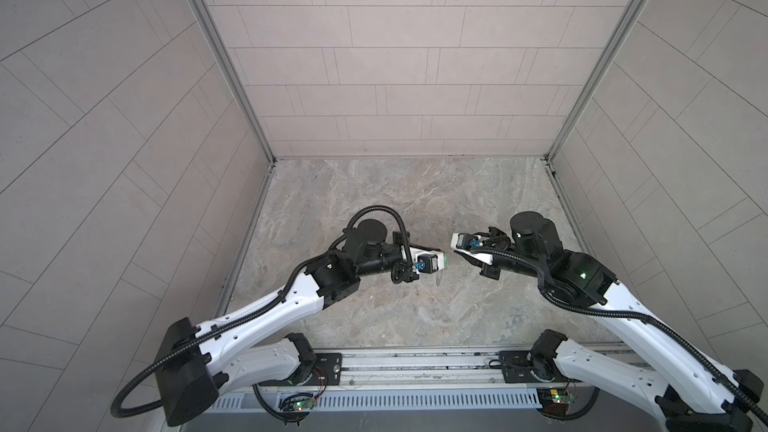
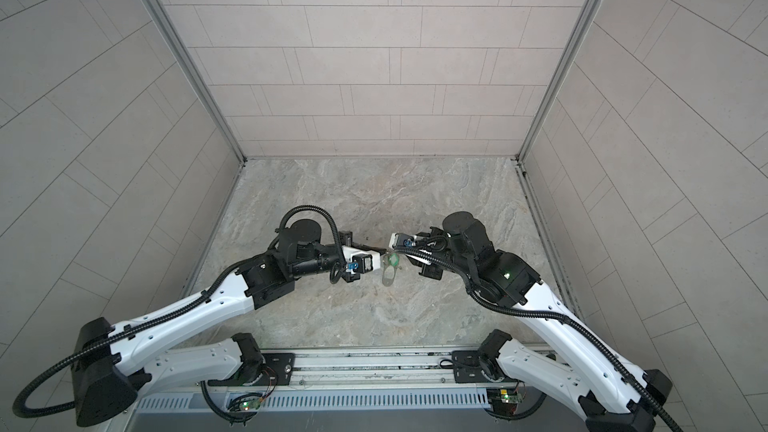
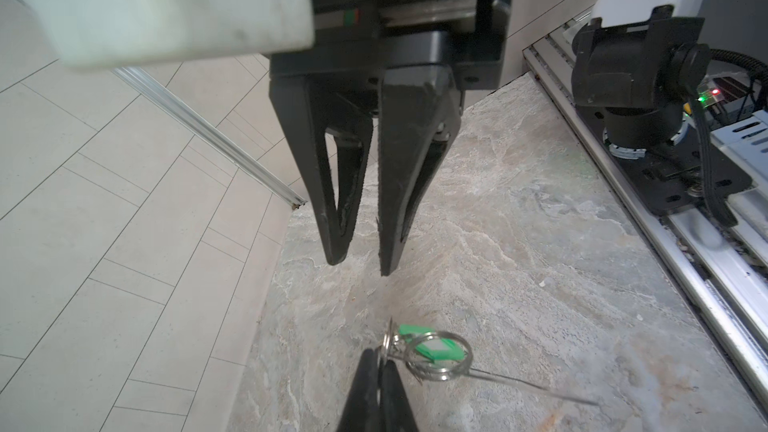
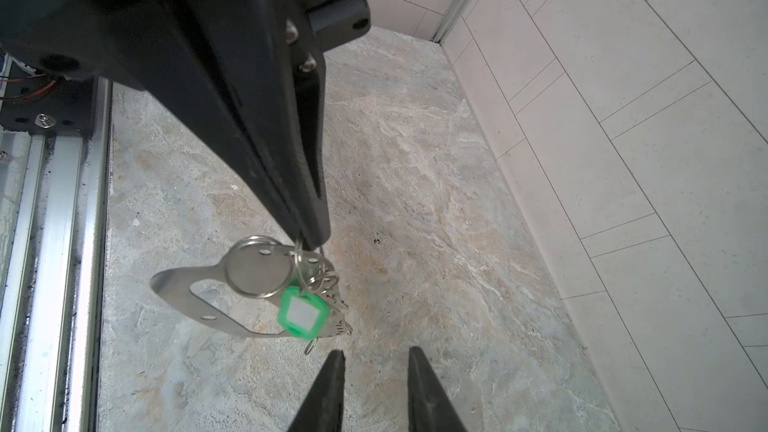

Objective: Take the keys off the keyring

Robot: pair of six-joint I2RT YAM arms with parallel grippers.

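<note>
1. On the left of the bench [image 4: 415, 151], our left end effector [image 4: 313, 238] is closed tight. It pinches one of the small wire loops at the top of the keyring [image 4: 183, 284]. The grey slotted plate hangs from that pinch and, as far as we can judge, is clear of the stone surface.
2. In the middle, between the two arms, the green key [image 4: 301, 311] dangles against the plate. It is threaded into the cluster of wire loops just beside a larger split ring [image 4: 255, 265]. We cannot make out exactly which loop carries it.
3. On the right, our right end effector [image 4: 376, 353] stands partly open and holds nothing. Its tips are near the lower edge of the plate and the green key but touch neither.
4. We judge the pick-up and presentation of the keyring done. The removal itself is not yet begun: the green key is not off, and we see nothing loose on the bench. Left to do is to grip the key and work it off its loop while the left side holds firm.
</note>
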